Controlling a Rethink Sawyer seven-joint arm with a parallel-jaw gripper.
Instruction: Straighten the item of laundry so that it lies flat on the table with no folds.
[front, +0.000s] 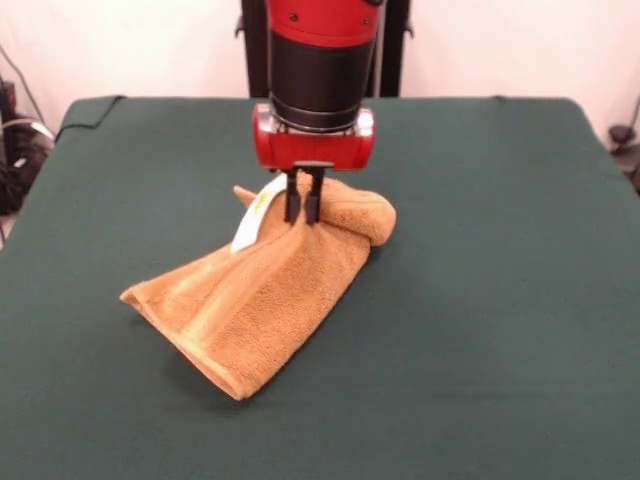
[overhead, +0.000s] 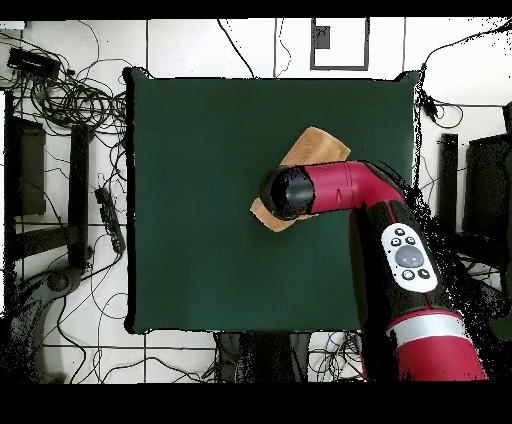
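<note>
The orange-tan towel (front: 255, 300) lies crumpled and folded over itself in the middle of the dark green table (front: 480, 300). Its white label (front: 254, 216) hangs at the raised far side. My gripper (front: 302, 208) comes straight down and is shut on the towel's upper fold, which is pulled up into a ridge while the rest slopes down toward the front left. In the overhead view the arm's wrist (overhead: 288, 193) covers the gripper and most of the towel (overhead: 316, 148), which shows on both sides of it on the table (overhead: 200, 200).
The robot's pedestal (front: 320, 40) stands at the table's far edge. Cables and equipment (overhead: 60, 100) lie on the floor beside the table. Green cloth shows all round the towel.
</note>
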